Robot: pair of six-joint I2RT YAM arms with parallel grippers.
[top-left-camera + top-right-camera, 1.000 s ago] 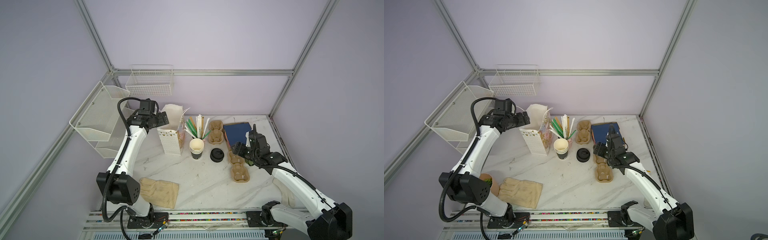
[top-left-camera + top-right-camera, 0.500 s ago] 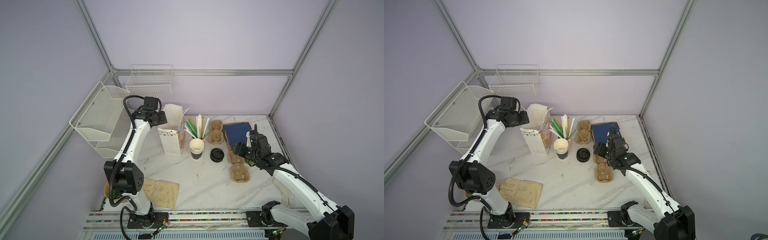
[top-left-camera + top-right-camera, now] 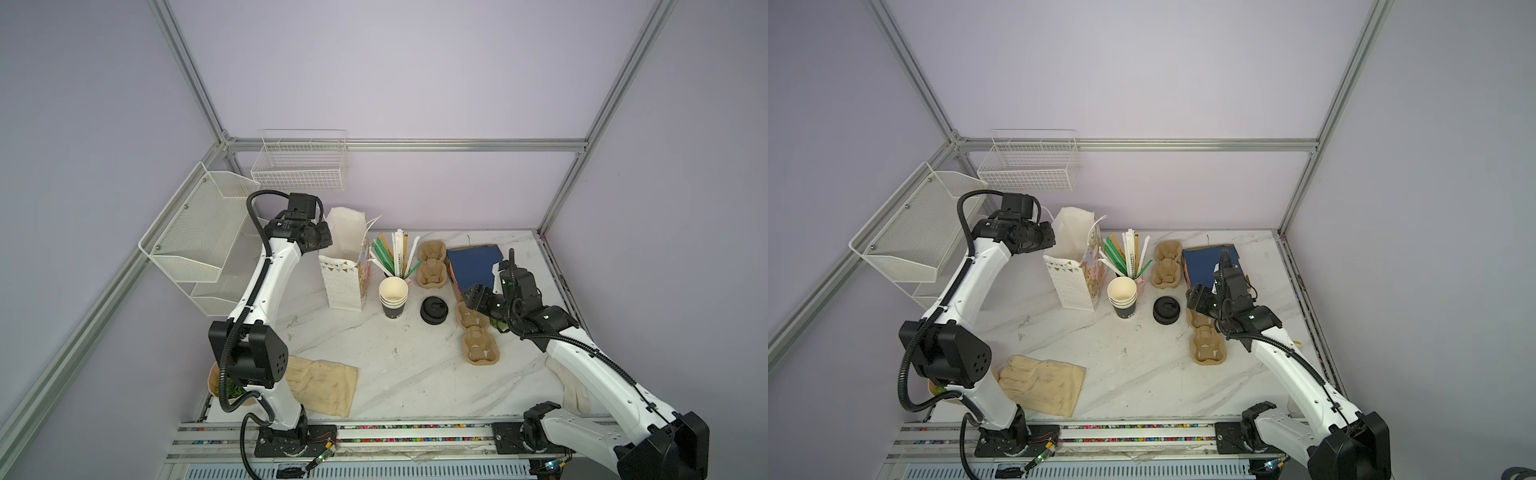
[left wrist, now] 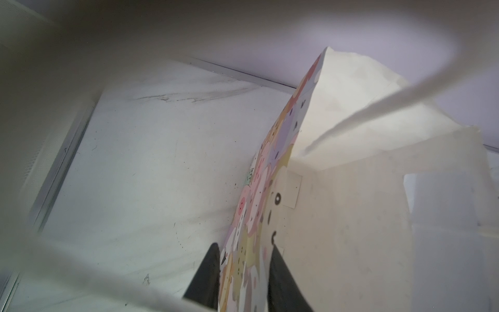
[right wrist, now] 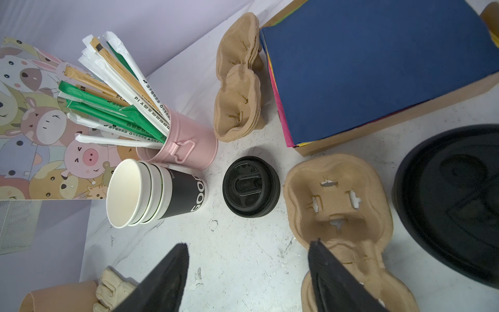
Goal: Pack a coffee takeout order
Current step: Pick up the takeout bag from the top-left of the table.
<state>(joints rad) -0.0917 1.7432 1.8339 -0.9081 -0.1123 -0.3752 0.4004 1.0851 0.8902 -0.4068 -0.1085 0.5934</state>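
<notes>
The brown two-cup carrier [image 3: 478,338] lies flat at mid right with both wells empty [image 5: 337,200]. Beside it, under my right wrist, a large black lid [image 5: 453,200] tops a cup whose body is hidden. Navy blue napkins [image 3: 473,266] are stacked in a brown tray at the back [image 5: 378,67]. My right gripper [image 3: 478,297] hangs open above the table [image 5: 248,243], with one finger over the carrier's rim. My left gripper [image 3: 326,241] is at the rim of the upright paper bag [image 3: 345,274]. Its fingers are closing on either side of the patterned bag wall [image 4: 244,245].
A loose black lid [image 3: 433,310] and a stack of open cups [image 3: 392,297] stand mid table. Behind them are a pink tin of straws [image 3: 395,257] and spare carriers [image 3: 432,264]. A beige glove [image 3: 324,384] lies front left. Wire baskets [image 3: 199,232] hang on the left wall.
My left gripper has swung right to the bag's rim and its jaws have narrowed around the bag wall. The right arm has hardly moved.
</notes>
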